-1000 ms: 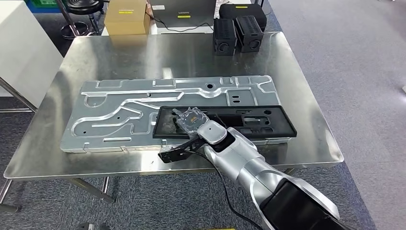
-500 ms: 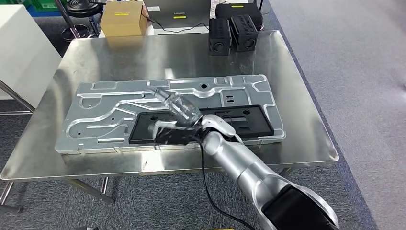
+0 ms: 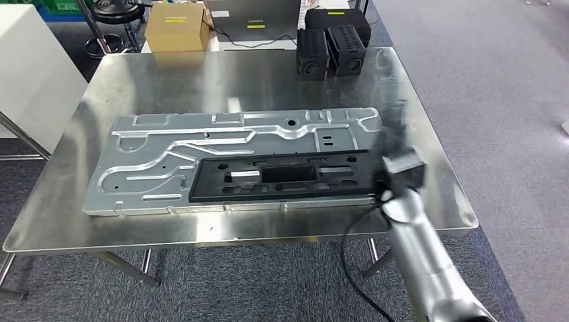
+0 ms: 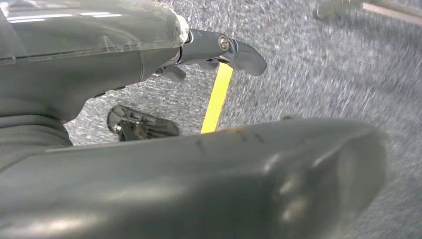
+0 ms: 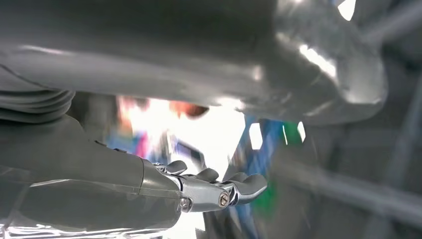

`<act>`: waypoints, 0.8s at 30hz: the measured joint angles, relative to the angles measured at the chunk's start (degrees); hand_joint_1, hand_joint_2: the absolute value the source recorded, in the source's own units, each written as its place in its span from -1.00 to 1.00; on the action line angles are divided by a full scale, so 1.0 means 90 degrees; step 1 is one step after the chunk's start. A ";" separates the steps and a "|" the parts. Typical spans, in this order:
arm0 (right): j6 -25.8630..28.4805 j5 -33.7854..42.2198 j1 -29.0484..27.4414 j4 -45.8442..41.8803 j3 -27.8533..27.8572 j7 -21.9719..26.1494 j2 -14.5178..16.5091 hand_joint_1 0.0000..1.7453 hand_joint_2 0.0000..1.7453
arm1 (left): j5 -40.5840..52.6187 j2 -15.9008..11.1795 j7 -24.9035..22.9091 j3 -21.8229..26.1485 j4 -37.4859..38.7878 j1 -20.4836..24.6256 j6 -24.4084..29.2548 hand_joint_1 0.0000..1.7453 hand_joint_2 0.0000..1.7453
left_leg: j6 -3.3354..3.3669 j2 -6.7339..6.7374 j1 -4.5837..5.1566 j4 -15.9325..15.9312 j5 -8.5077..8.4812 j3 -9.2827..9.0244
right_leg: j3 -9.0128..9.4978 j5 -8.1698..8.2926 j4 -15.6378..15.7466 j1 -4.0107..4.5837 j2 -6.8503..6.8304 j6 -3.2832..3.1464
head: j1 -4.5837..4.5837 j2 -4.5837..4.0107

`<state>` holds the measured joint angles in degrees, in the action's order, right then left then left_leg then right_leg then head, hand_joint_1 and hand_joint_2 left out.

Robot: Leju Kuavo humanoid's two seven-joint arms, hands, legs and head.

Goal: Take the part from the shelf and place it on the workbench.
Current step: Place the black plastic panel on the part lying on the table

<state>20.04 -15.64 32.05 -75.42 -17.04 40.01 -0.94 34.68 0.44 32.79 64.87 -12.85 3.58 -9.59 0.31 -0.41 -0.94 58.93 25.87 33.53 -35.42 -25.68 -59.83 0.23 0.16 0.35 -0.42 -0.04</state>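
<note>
The part, a long black rectangular frame [image 3: 285, 176], lies flat on the large silver aluminium plate [image 3: 168, 154] on the steel workbench [image 3: 221, 77]. Nothing touches it. My right arm [image 3: 419, 248] rises at the table's right edge, past the frame's right end, and its upper end is blurred by motion. In the right wrist view my right hand [image 5: 199, 189] has its fingers [image 5: 239, 186] stretched out with nothing in them. My left hand [image 4: 199, 47] hangs over grey carpet, fingers apart and holding nothing.
Two black boxes [image 3: 332, 48] stand at the workbench's far edge. Behind it are a cardboard box [image 3: 176, 27] and a laptop [image 3: 253, 17]. A white cabinet [image 3: 33, 74] stands to the left. A yellow floor line [image 4: 217, 97] runs under my left hand.
My right hand held the black frame tilted above the plate, then let it go. The frame now lies flat, and the arm has swung away to the right.
</note>
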 joint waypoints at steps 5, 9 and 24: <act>0.1421 -0.0663 -0.1344 -0.1350 0.1241 0.0006 -0.0807 -1.00 -1.00 | -0.0169 0.0028 0.0087 0.0206 0.0000 -0.0054 0.0028 -1.00 -1.00 | 0.0126 -0.0008 -0.0008 -0.0030 -0.0022 -0.0015 | -0.0714 -0.0778 -0.1559 -0.0067 0.0008 0.0159 | -0.0005 0.0000; 0.1678 -0.1247 -0.2464 -0.1730 0.2703 -0.0062 -0.1187 -1.00 -1.00 | -0.0184 0.0071 0.0070 0.0344 0.0000 -0.0108 0.0058 -1.00 -1.00 | 0.0120 -0.0021 0.0005 -0.0021 -0.0024 -0.0013 | -0.0187 -0.0270 -0.0593 -0.0109 -0.0006 0.0155 | -0.0006 0.0000; 0.0888 -0.2495 -0.4519 -0.1152 0.6854 -0.0041 -0.0832 -1.00 -1.00 | -0.0096 0.0169 0.0011 0.0516 -0.0001 -0.0096 -0.0013 -1.00 -1.00 | -0.0043 0.0003 0.0045 0.0473 0.0940 -0.0545 | -0.0322 0.0416 0.0125 -0.0060 -0.0078 -0.0124 | 0.0056 0.0000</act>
<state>28.03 -38.10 -8.62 -85.79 44.64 39.65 -8.43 33.81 1.97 32.89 69.51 -12.86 2.71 -9.70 -0.07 -0.38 -0.54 63.19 34.33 28.63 -38.32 -21.94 -58.71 -0.31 -0.54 -0.76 0.09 -0.04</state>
